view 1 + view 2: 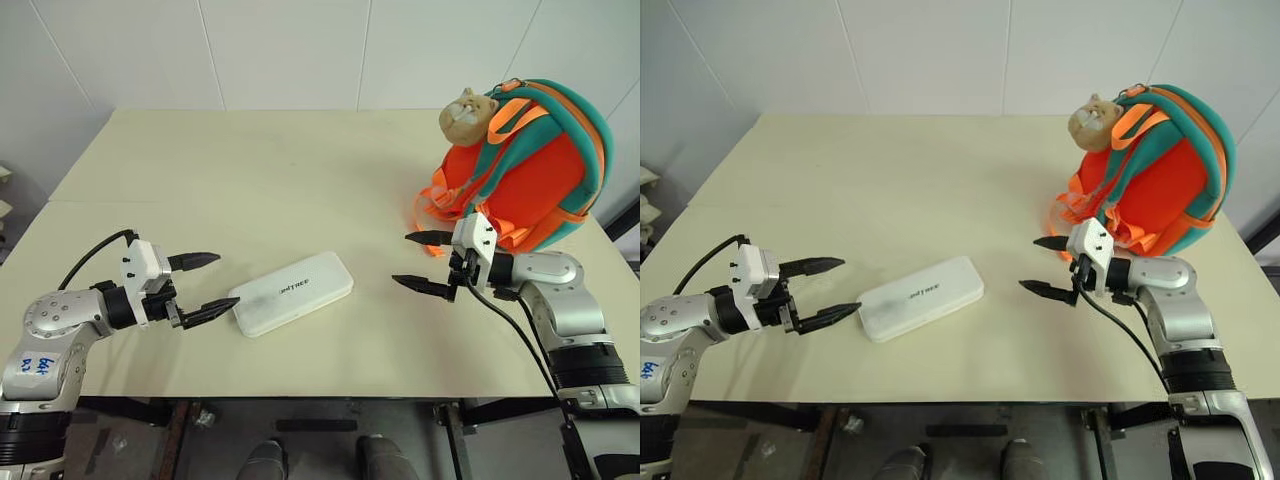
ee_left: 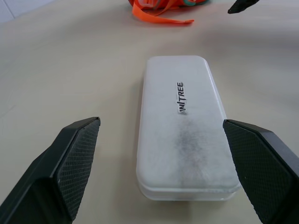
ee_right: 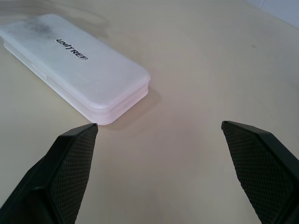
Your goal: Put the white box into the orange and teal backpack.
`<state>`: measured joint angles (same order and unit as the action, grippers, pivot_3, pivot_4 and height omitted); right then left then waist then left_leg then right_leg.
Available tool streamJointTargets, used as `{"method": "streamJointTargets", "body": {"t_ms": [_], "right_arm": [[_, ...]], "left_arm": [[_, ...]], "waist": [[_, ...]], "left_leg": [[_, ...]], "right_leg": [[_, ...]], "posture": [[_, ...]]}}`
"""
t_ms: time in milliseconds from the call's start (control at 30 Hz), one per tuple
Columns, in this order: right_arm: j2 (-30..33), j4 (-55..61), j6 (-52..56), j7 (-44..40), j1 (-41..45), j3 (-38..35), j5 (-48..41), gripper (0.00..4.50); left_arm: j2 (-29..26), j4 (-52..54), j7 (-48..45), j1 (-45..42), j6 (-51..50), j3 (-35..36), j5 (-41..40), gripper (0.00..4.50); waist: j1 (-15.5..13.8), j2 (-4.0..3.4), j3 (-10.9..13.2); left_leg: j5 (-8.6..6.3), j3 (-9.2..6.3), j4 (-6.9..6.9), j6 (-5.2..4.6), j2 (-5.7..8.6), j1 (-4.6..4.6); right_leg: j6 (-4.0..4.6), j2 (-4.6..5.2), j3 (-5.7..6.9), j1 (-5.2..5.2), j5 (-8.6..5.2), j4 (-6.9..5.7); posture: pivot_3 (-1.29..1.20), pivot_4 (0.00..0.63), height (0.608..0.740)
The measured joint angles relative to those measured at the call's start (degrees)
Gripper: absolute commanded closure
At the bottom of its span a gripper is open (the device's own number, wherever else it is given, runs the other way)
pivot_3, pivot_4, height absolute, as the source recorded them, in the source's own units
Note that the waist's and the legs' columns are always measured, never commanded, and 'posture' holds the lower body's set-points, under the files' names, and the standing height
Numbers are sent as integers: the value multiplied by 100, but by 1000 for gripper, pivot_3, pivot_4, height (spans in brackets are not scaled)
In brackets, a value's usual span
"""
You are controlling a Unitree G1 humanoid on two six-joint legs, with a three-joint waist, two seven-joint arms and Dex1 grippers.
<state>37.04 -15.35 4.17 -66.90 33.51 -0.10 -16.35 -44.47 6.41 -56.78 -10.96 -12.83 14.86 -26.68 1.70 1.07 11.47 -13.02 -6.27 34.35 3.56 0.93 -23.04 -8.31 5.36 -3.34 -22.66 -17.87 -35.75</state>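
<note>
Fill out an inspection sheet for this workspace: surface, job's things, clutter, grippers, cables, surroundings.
Surface: cream rectangular table, a seam line across it.
Job's things: flat white rectangular box with rounded corners lies flat near the front, dark lettering up. Orange and teal rounded backpack stands at the far right corner, tan plush animal-head charm on top, orange webbing straps trailing on the table.
Clutter: nothing seen.
Grippers: left gripper open at the box's near end, holding nothing; right gripper open, between box and backpack, apart from both.
Cables: black cable looped over left wrist; black cable along right forearm.
Surroundings: white wall panels behind the table.
</note>
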Motion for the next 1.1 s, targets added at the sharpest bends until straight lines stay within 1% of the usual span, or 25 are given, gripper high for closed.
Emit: {"method": "streamJointTargets", "body": {"t_ms": [133,300,467,633,700,733,800,900,1033,1067,1100], "right_arm": [[-95,-306,-48,-44,151,68,58,12],[-95,-347,-154,-56,178,85,76,12],[-96,-260,-163,31,107,82,73,12],[-112,-245,-162,79,38,84,73,12],[-145,-269,-178,44,73,119,77,0],[-172,-298,-204,22,120,150,110,189],[-218,-354,-295,-18,194,208,136,632],[-359,-615,-445,-105,397,288,207,1571],[-552,-1097,-730,-163,598,425,360,2984],[-628,-1259,-812,-158,669,430,406,3287],[-677,-1410,-894,-163,737,458,454,3688]], "left_arm": [[62,55,98,135,-1,26,-2,0],[61,186,99,227,-10,26,-5,0],[61,-36,83,-119,37,-20,15,0],[58,-50,57,-146,60,-31,26,0],[19,-62,6,-103,113,-26,60,378],[-33,-74,-18,-38,153,-19,95,613],[-105,-137,-49,119,232,44,136,1233],[-231,-415,-57,492,443,280,261,2131],[-294,-632,-38,793,745,511,427,3464],[-294,-662,-31,877,818,546,464,3719],[-295,-681,-26,969,856,562,489,4092]], "waist": [[-4,0,0],[-7,0,0],[-8,0,0],[13,0,0],[17,0,0],[26,0,0],[32,-1,0],[54,-1,0],[24,-2,1],[22,-2,1],[16,-3,2]], "left_leg": [[0,0,4,0,4,-2],[0,0,6,0,2,-2],[0,0,19,0,3,-1],[0,0,20,0,2,-1],[0,0,21,0,0,0],[0,1,21,0,0,0],[0,1,21,0,0,0],[0,1,20,0,0,1],[0,1,21,0,1,0],[0,1,21,0,2,0],[0,1,21,0,2,0]], "right_leg": [[-1,4,-1,0,0,0],[0,2,0,0,0,-4],[0,2,0,1,0,-14],[-1,0,-2,1,1,-15],[-1,-3,-2,1,0,-17],[-1,-3,-2,1,1,-18],[-1,-2,-2,1,0,-18],[1,-2,-2,0,0,-18],[1,1,-2,1,0,-16],[1,2,-2,1,0,-16],[1,2,-2,1,0,-17]], "posture": [[0,150,740],[0,150,740],[0,150,740],[0,150,740],[0,150,740],[0,150,740],[0,150,740],[0,150,740],[0,150,740],[0,150,740],[0,150,740]]}}
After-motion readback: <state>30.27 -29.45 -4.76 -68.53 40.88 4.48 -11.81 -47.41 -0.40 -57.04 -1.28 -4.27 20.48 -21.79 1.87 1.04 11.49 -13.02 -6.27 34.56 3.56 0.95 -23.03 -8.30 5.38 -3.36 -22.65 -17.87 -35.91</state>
